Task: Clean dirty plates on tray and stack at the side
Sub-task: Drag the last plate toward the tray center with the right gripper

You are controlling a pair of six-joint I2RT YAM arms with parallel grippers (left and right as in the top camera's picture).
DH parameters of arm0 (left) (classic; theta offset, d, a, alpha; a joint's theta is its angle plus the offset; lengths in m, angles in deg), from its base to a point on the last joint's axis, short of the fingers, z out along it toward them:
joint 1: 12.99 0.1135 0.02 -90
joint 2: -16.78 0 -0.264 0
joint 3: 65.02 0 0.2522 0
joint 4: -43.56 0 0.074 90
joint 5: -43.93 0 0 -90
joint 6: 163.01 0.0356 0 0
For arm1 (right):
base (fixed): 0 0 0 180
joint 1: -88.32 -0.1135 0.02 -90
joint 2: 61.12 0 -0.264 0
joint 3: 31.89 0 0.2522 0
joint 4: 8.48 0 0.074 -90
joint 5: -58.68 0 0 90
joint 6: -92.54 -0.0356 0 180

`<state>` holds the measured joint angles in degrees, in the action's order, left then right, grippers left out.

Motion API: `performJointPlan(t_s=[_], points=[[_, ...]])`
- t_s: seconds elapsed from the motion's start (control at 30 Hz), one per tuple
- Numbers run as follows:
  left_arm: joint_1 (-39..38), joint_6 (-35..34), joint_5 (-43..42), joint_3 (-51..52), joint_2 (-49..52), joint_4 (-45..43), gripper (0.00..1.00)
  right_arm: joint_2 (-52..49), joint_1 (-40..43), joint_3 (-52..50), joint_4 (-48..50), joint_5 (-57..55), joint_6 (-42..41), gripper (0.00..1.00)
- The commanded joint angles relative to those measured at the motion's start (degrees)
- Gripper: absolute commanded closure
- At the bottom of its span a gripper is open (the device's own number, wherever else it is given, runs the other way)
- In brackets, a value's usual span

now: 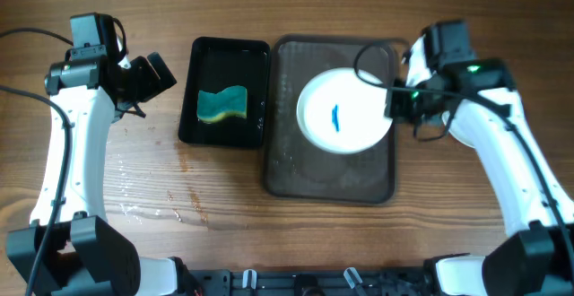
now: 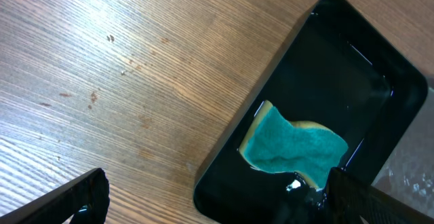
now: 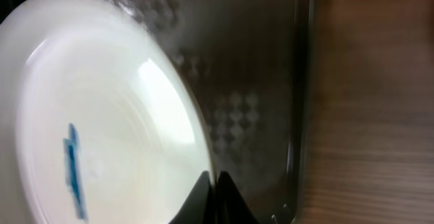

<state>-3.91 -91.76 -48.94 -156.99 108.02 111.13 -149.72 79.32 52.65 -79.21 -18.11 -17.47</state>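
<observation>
One white plate [image 1: 345, 112], blue-smeared at centre, is raised over the dark brown tray [image 1: 296, 166], its rim clenched by the right tool [image 1: 399, 103]. Farther back, the left tool [image 1: 160, 70] hangs released over the bench [image 1: 161, 179], beside a black tray [image 1: 202, 130] holding a teal sponge [image 1: 221, 104].

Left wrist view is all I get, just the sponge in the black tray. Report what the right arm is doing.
Observer: The right arm has its jaws shut on the right rim of a white plate.
Operator: Give me the plate's location.
Observer: It is over the brown tray, right beside the black tray. It is lifted.
Operator: Tell me its condition.
Observer: A blue smear marks its centre, not yet wiped.
</observation>
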Motion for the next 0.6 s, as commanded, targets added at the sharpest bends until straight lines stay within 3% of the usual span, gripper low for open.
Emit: performJointPlan(t_s=[0.0, 0.07, 0.13, 0.17, 0.2, 0.23, 0.37, 0.47, 0.57], points=[[0.2, 0.3, -0.1, -0.2, 0.0, -0.2, 0.00, -1.1, -5.2, -14.3, 11.5, 4.8, -16.5, 0.96], [0.2, 0.3, -0.1, -0.2, 0.0, -0.2, 0.00, -1.1, -8.1, -20.5, 20.3, 4.0, -22.6, 0.96], [0.2, 0.3, -0.1, -0.2, 0.0, -0.5, 0.00, -1.1, -10.1, -22.2, 24.1, -4.0, -23.7, 0.94], [0.2, 0.3, -0.3, -0.2, 0.0, -0.6, 0.00, -0.9, -10.3, -22.2, 23.9, -6.4, -22.8, 0.83], [0.2, 0.0, -3.3, -0.2, 0.0, 0.3, 0.00, -0.6, -10.1, -21.9, 23.2, -6.4, -21.2, 0.71], [0.2, 0.1, -10.4, -0.2, 0.0, 5.6, 0.00, 1.1, -9.2, -20.5, 21.0, -6.4, -16.5, 0.69], [-1.6, 0.1, -18.3, 0.6, 0.0, 7.6, 0.00, 12.7, -7.7, -16.8, 17.3, -6.4, 0.9, 0.69], [-7.0, 0.3, -13.6, 3.5, 0.0, 6.0, 0.00, 21.0, -7.7, -16.8, 17.0, -6.4, 5.0, 0.60], [-14.6, -1.4, -1.7, 10.6, 0.8, -5.5, 0.00, 23.9, -7.7, -16.8, 16.5, -6.3, 4.8, 0.58]])
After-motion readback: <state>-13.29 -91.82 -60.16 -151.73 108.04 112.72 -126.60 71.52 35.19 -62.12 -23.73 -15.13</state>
